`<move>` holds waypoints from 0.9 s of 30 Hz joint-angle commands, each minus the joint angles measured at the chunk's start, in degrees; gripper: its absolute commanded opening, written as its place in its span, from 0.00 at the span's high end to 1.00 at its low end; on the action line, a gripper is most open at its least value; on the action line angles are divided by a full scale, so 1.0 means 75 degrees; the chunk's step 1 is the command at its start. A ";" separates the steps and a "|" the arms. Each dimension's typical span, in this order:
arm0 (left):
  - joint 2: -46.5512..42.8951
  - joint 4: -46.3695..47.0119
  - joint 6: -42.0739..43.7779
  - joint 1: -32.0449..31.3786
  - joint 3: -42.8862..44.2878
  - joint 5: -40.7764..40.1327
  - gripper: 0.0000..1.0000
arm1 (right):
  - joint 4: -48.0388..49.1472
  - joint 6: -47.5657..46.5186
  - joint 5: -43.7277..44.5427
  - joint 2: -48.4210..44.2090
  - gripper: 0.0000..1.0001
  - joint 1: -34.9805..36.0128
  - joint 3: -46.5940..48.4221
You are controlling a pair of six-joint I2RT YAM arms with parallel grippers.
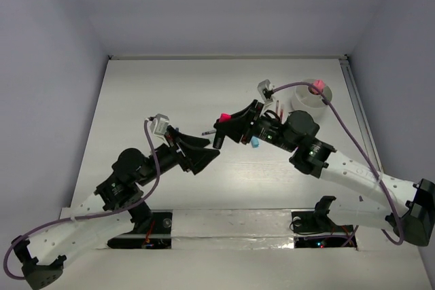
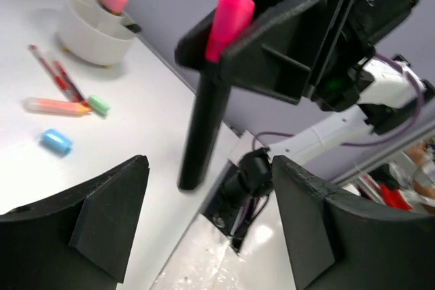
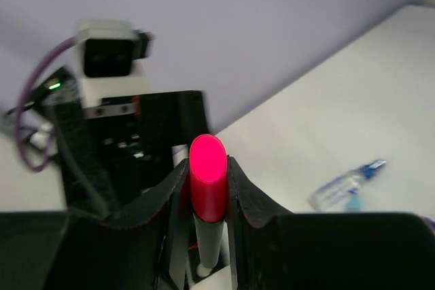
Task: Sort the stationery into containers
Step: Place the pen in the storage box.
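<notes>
My right gripper (image 1: 224, 129) is shut on a black marker with a pink cap (image 1: 222, 115) and holds it above the table, cap up; the right wrist view shows the cap (image 3: 207, 168) pinched between the jaws. My left gripper (image 1: 198, 152) is open and empty, facing it just to the left, with the marker's black body (image 2: 202, 120) above and beyond its fingers (image 2: 102, 229). The white round cup (image 1: 309, 98) holds a pink marker (image 1: 317, 86). Near the cup lie red pens (image 2: 58, 76), an orange marker (image 2: 54, 105), a pale-green piece (image 2: 99, 104) and a blue eraser (image 2: 56, 140).
A clear pen with a blue tip (image 3: 343, 185) lies on the white table. The blue eraser (image 1: 255, 142) lies under the right arm. Grey walls close the table at the back and sides. The arm bases stand at the near edge.
</notes>
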 commanded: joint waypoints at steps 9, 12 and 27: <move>-0.1220 -0.2322 0.0444 0.0003 0.1071 -0.2094 0.14 | -0.2259 -0.1858 0.5101 -0.0653 1.00 -0.2626 0.1075; -0.1314 -0.2814 0.0643 0.0003 0.1387 -0.2082 0.13 | -0.2753 -0.1437 0.5126 -0.0430 1.00 -0.3754 0.1217; -0.2591 -0.3718 0.2155 0.0003 0.1202 -0.2739 0.10 | -0.1805 -0.1339 0.6555 0.1433 1.00 -0.7461 0.1264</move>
